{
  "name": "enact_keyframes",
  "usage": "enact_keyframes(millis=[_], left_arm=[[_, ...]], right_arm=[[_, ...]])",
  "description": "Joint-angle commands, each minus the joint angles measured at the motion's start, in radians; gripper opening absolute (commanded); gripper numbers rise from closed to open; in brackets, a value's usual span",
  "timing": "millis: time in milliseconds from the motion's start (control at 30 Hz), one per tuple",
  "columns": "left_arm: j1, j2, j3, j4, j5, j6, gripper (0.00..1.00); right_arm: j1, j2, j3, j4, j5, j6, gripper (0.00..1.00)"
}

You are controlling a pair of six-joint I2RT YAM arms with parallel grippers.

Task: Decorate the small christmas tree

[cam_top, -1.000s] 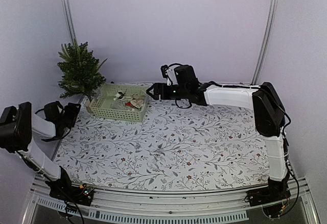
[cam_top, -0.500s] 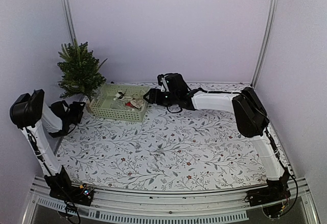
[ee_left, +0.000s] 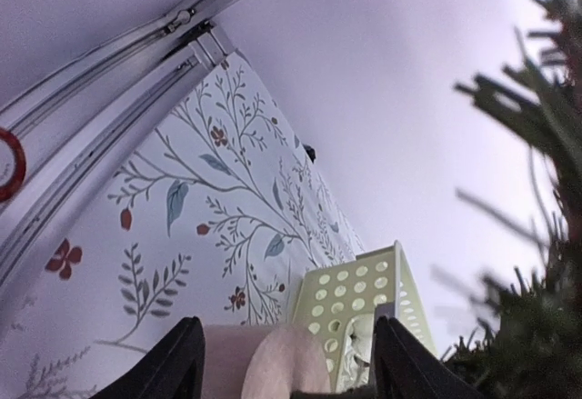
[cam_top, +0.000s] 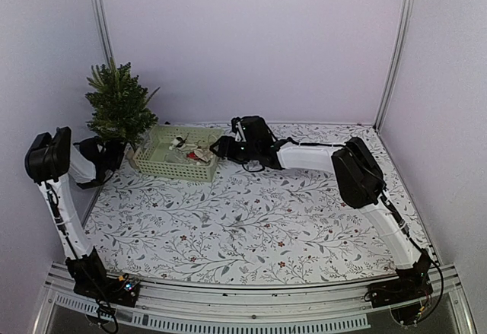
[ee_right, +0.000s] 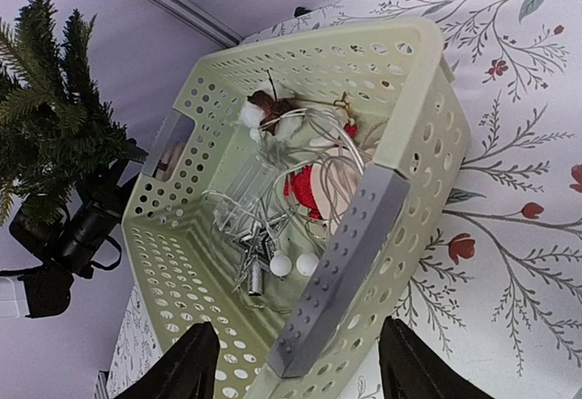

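Observation:
The small christmas tree stands at the back left, its needles filling the right of the left wrist view. My left gripper is low beside it and open, the tree's round tan base lying between its fingers with a gap on the right side. A pale green basket next to the tree holds a silver star, two white balls, a red ornament and wire. My right gripper is open, straddling the basket's near end wall with its grey handle.
The floral tablecloth covers the table. A metal frame rail runs along the left wall close behind the tree and the left arm. The basket's far end wall stands right next to the tree base.
My right gripper slid left up to the basket's end and its jaws narrowed. The left arm swung over and brought its gripper to the tree's base.

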Motion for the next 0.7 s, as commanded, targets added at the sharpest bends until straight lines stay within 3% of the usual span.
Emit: enact_keyframes(millis=[0,267,567,667], left_arm=[[0.016,0.059,0.098,-0.076,-0.001,0.037,0.66],[0.002,0.148,0.198,-0.145,0.019,0.069,0.66],[-0.04,0.181,0.284,-0.235,0.048,0.111,0.65],[-0.057,0.172,0.282,-0.27,0.042,0.113,0.64]], right_arm=[[0.0,0.05,0.066,0.035,-0.014,0.038,0.62],[-0.01,0.091,0.076,0.086,-0.05,0.119,0.41],[-0.044,0.068,0.027,0.122,-0.082,0.183,0.01],[-0.053,0.028,-0.03,0.147,-0.071,0.183,0.0]])
